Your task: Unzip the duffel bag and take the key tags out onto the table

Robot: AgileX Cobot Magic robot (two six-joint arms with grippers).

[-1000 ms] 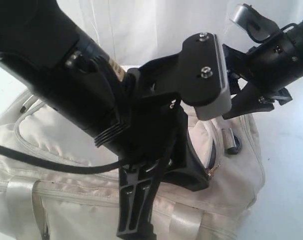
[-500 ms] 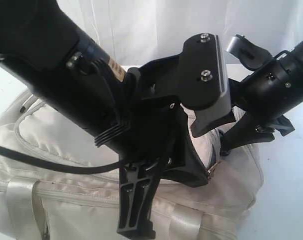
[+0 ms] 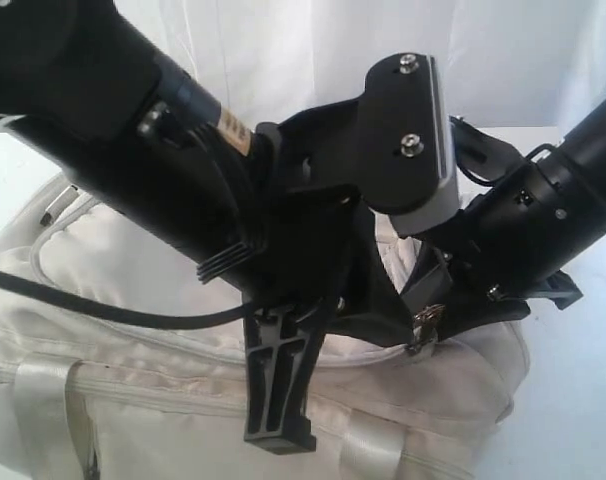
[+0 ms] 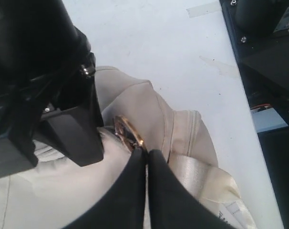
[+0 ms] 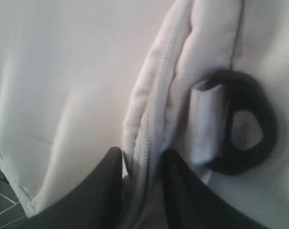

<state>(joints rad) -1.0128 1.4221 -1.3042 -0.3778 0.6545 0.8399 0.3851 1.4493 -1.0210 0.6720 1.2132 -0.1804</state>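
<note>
The cream duffel bag (image 3: 113, 260) lies on the white table (image 3: 573, 400) under both arms. My left gripper (image 4: 147, 153) is shut, with its tips pinching the zipper pull at a gold metal ring (image 4: 128, 132) on the bag's end (image 4: 135, 100). That pull (image 3: 423, 325) glints by the bag's right end. My right gripper (image 5: 140, 157) is closing round a raised fold carrying the grey zipper track (image 5: 156, 95), beside a black D-ring (image 5: 252, 129). The key tags are hidden.
A satin strap (image 4: 192, 171) and a white paper price tag (image 4: 235, 212) lie at the bag's end. Black equipment (image 4: 268, 47) borders the table (image 4: 182, 57). A white curtain (image 3: 283, 50) hangs behind. The left arm (image 3: 183, 170) blocks much of the exterior view.
The right arm has come down and leftward from above the bag onto its right end. The left arm has barely shifted.
</note>
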